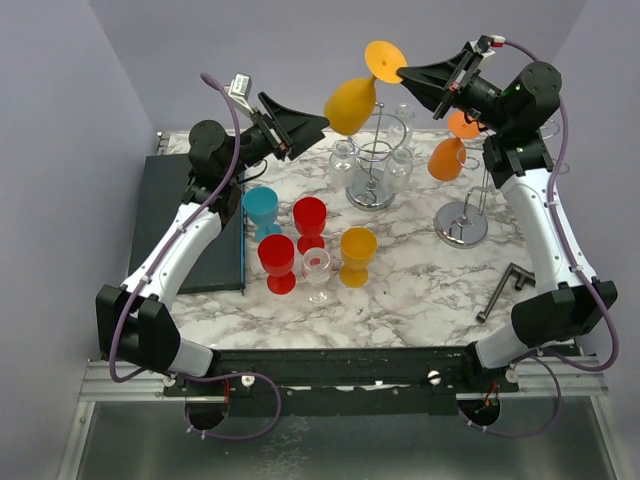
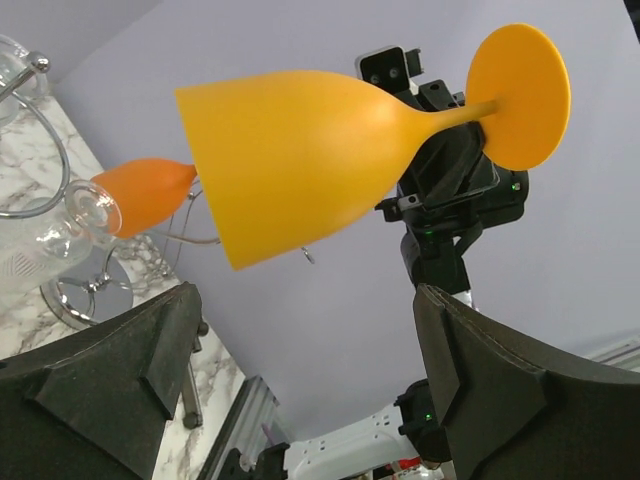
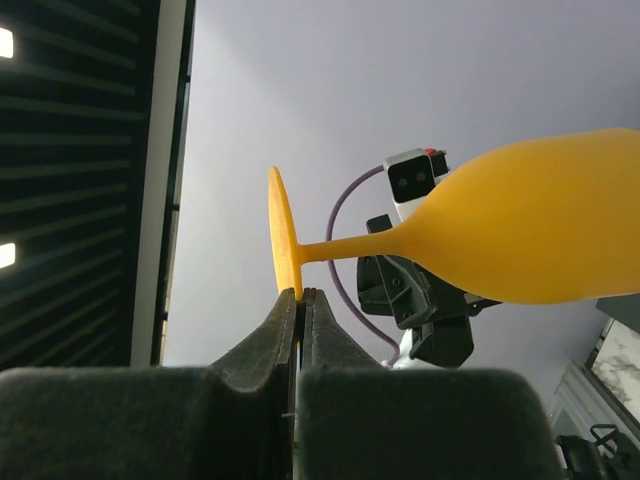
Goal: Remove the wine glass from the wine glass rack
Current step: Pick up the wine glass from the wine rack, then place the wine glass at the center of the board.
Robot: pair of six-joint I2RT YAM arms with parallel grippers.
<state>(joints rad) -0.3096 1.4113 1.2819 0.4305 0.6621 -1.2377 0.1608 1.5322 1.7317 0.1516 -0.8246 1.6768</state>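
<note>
My right gripper [image 1: 406, 73] is shut on the foot rim of a yellow-orange wine glass [image 1: 352, 103] and holds it in the air, lying sideways, above the left wire rack [image 1: 375, 150]. In the right wrist view the closed fingers [image 3: 300, 296] pinch the thin foot [image 3: 280, 232], and the bowl [image 3: 540, 232] points right. My left gripper [image 1: 318, 122] is open beside the bowl, not touching it; in the left wrist view the glass [image 2: 300, 150] floats above my spread fingers [image 2: 110, 360]. An orange glass [image 1: 446, 158] hangs on the right rack [image 1: 462, 222].
Clear glasses [image 1: 343, 158] hang on the left rack. On the marble table [image 1: 420, 300] stand a blue cup [image 1: 262, 208], two red cups [image 1: 309, 222], a yellow cup [image 1: 358, 252] and a small clear glass [image 1: 318, 270]. A dark pad [image 1: 190, 220] lies left, a metal tool [image 1: 505, 288] right.
</note>
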